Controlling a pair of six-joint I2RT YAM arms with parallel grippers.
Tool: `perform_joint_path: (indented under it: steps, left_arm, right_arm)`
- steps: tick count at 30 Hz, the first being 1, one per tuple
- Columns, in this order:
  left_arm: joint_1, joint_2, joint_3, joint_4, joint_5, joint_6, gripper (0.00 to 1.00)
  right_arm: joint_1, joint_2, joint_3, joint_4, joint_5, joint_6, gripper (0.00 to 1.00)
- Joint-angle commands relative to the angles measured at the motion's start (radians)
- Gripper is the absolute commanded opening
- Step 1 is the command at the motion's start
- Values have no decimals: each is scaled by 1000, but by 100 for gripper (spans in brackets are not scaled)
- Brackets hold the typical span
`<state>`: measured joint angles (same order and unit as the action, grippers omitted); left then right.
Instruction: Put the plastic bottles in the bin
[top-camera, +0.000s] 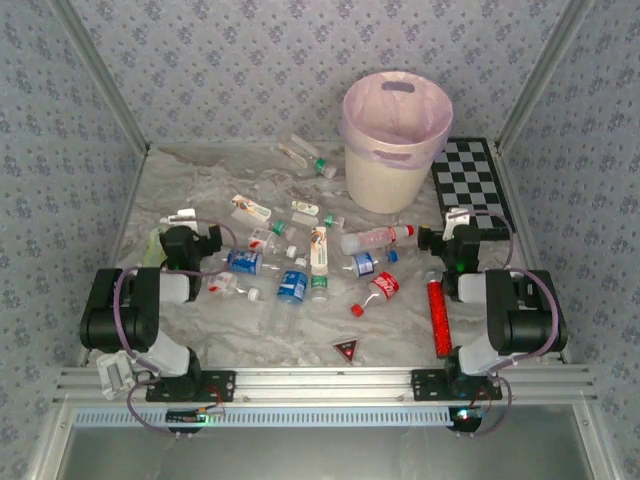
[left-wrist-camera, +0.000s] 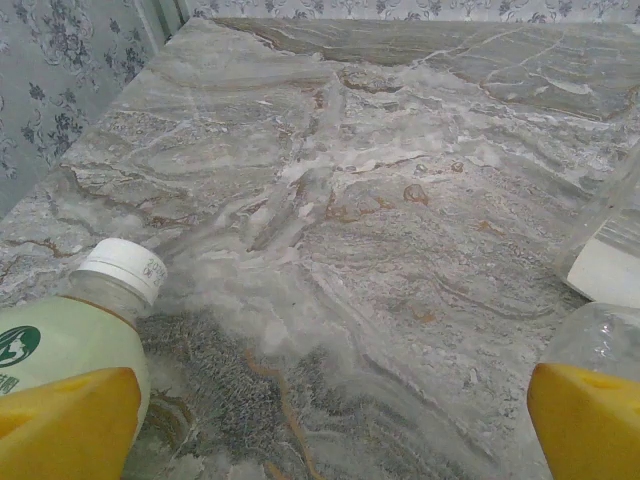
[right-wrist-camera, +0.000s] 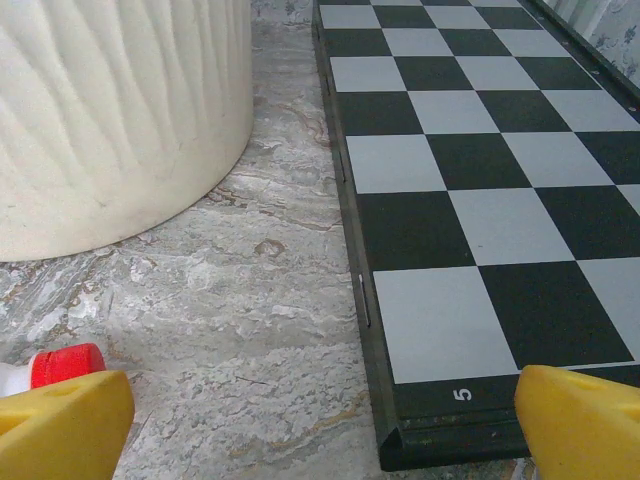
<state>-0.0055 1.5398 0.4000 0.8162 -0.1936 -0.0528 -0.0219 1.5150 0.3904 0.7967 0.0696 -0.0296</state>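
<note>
Across the marble table (top-camera: 190, 175) we've got the plastic bottles (top-camera: 318, 250) scattered short of the bin (top-camera: 395, 180), left tool (left-wrist-camera: 330, 425) and right tool (right-wrist-camera: 320, 425) both spread wide and empty, and packed this tightly, we reckon one grab could knock round neighbours rolling.
</note>
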Motion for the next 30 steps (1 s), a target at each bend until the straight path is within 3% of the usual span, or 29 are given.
perform_joint_path:
  steps: [1, 30]
  left_arm:
    - [6, -7, -1, 22, 19, -5, 99]
    - [7, -7, 2, 17, 23, -5, 99]
  right_arm:
    - [-4, 7, 5, 6, -8, 5, 100]
    - [-11, 7, 6, 2, -22, 10, 100]
